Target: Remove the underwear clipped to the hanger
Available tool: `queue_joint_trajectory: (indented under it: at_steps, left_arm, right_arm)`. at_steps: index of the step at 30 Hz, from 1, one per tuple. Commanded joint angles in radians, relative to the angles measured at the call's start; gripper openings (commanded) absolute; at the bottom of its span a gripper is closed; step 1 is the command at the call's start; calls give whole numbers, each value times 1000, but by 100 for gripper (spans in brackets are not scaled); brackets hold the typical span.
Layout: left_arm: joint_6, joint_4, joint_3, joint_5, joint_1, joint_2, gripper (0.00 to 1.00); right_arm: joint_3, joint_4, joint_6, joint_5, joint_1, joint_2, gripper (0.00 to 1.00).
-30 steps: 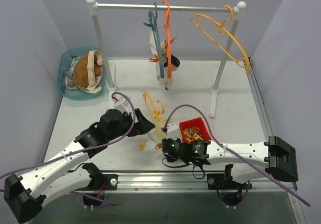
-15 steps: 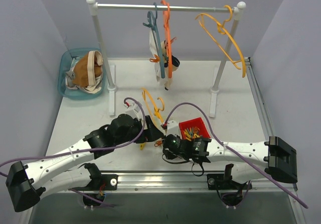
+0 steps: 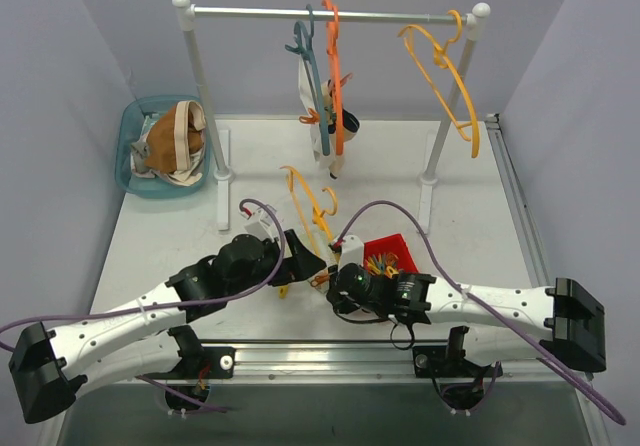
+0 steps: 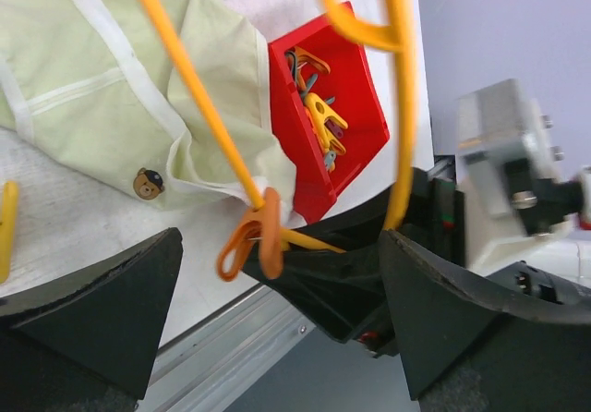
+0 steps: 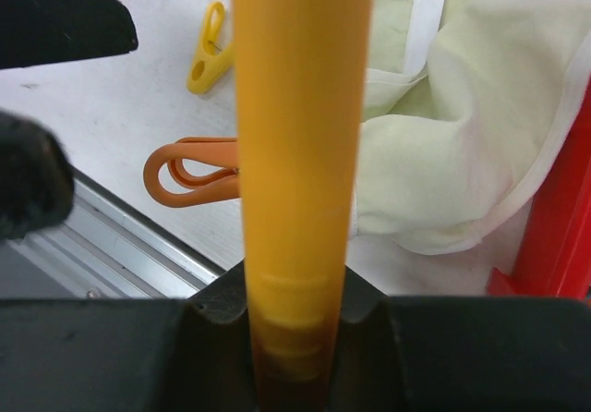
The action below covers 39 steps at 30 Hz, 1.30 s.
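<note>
Pincer check: right pincer is clenched on the rod of the orange-yellow hanger and props it up at a slant. The left pincer is spread wide with a finger on either side of the orange clothespin, and as far as I can see it isn't touching it yet.

What changed in the last second is that the left arm slid right and nearer. It went from sitting off to the left of the hanger to being right up against it, and the hanger's hook end lifted a little. My read is that the approach is done and the next step is squeezing that pin to free the fabric.

The underwear, a pale cream-green pair with lighter trim and a tiny bear button, lies mostly flat on the tabletop under the hanger. Its long axis looks roughly left-right, slanting a bit toward the near side. The pinned corner points near-right, toward the red bin of spare pins just beside it. That corner is pulled up to the hanger rod by the clothespin, while the rest trails off to the far left. In the top view the arms hide most of it.

Further out, more pieces still hang from hangers on the rail at the far side. A few are already sitting in the blue basket at the far left.
</note>
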Motion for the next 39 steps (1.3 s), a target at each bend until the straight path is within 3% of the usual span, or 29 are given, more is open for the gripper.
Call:
queue_joint_trajectory:
  at_steps: [1, 7, 11, 15, 18, 28, 32, 35, 36, 39]
  left_arm:
    - [-26, 20, -31, -69, -7, -72, 96]
    - [-38, 71, -38, -61, -5, -60, 96]
    - [-44, 213, -35, 26, -5, 18, 100]
    - [-40, 203, -2, 78, -8, 109, 89]
    - [-49, 212, -15, 75, -10, 112, 87]
    - [-55, 253, 2, 124, -10, 140, 66]
    - [-40, 239, 12, 157, -10, 166, 53]
    - [-29, 206, 11, 143, -10, 138, 34]
    - [-25, 192, 12, 134, -11, 127, 23]
    - [-12, 122, 26, 98, -10, 77, 9]
  right_arm:
    - [-18, 57, -8, 24, -17, -85, 0]
    - [-33, 66, -8, 16, -17, -111, 0]
    - [-27, 68, -11, 16, -18, -107, 0]
    - [-27, 69, -10, 25, -21, -114, 0]
    - [-25, 74, -11, 30, -29, -125, 0]
    - [-24, 86, -8, 36, -38, -100, 0]
    - [-24, 84, -7, 47, -43, -107, 0]
    - [-22, 84, -7, 50, -46, -110, 0]
    - [-22, 84, -5, 47, -49, -108, 0]
    - [-22, 80, -5, 37, -53, -102, 0]
